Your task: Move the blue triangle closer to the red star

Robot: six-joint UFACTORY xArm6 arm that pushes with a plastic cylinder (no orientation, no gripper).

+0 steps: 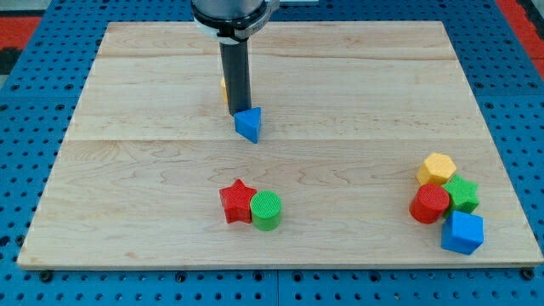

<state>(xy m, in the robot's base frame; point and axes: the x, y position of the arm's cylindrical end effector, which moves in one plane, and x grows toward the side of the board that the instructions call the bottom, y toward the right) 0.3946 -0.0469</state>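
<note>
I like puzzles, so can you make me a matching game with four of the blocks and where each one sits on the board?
Blocks:
1. blue triangle
2. red star
3. green cylinder
4. blue cube

Places:
A. touching the red star on the view's right side
B. lowest block of the cluster at the view's right
C. right beside my tip, near the board's middle
D. toward the view's bottom, below the blue triangle

Pairs: 1-C, 2-D, 3-A, 4-B

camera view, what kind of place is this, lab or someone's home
Probably a robot lab bench: a wooden board on a blue perforated table, with my tip right beside the blue triangle.
</note>
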